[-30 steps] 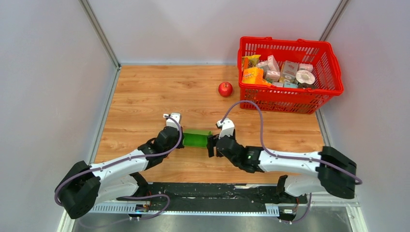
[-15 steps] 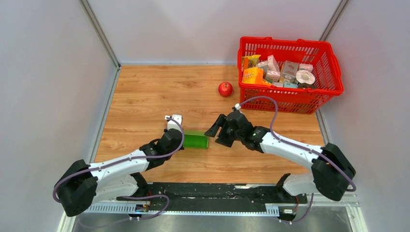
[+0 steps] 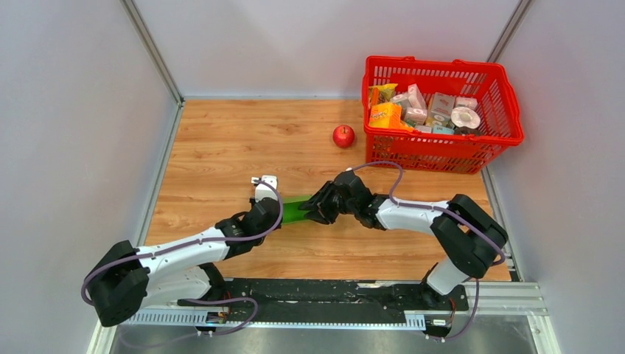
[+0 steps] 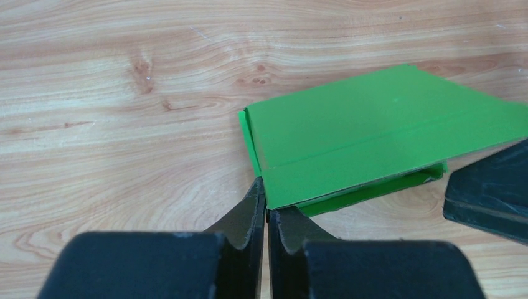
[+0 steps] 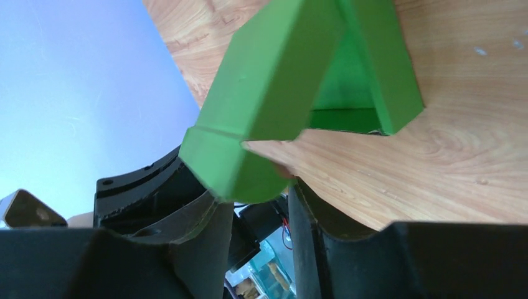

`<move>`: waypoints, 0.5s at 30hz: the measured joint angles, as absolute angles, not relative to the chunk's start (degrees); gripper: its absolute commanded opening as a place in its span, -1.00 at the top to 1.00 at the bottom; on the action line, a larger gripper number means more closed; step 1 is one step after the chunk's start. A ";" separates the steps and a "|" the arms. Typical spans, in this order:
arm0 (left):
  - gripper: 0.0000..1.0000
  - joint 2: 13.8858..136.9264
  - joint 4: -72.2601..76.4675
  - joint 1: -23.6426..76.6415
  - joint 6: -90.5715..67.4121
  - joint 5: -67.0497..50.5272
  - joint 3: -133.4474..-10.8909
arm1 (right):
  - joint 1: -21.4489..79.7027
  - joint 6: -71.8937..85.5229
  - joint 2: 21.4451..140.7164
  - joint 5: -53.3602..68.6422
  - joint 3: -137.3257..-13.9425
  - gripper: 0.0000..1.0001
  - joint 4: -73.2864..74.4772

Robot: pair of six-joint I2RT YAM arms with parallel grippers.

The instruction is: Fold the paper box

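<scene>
The paper box [image 3: 295, 211], a bright green folded blank, lies on the wooden table between my two grippers. My left gripper [image 3: 278, 214] is at its left end. In the left wrist view its jaws [image 4: 266, 200] are pressed together on the near corner of the box [image 4: 373, 124]. My right gripper [image 3: 314, 209] reaches in from the right. In the right wrist view the box [image 5: 274, 81] stands open like a tent. Its rounded flap end [image 5: 249, 171] sits at the tips of my right gripper [image 5: 255, 190], whose jaws stand apart.
A red apple [image 3: 343, 136] lies behind the box. At the back right is a red basket [image 3: 442, 153] with several small printed packages [image 3: 420, 107]. Grey walls close in the table on the left, back and right.
My right gripper lifted off the box's right end, swung toward the back, then came back down onto that end with its jaws narrowing. The left gripper kept its hold.
</scene>
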State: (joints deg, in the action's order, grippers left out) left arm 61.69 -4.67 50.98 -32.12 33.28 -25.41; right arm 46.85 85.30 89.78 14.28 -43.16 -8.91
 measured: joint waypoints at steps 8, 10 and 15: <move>0.76 59.68 -4.47 50.98 -32.27 32.69 -23.88 | 45.04 85.82 93.82 17.17 -40.10 -0.08 -14.26; 0.78 59.66 -4.51 50.98 -32.21 32.62 -23.88 | 44.88 85.25 93.76 18.15 -39.46 -0.17 -15.35; 0.81 59.66 -4.58 50.98 -32.14 32.64 -23.88 | 46.00 84.12 89.30 17.39 -38.83 -0.25 -13.47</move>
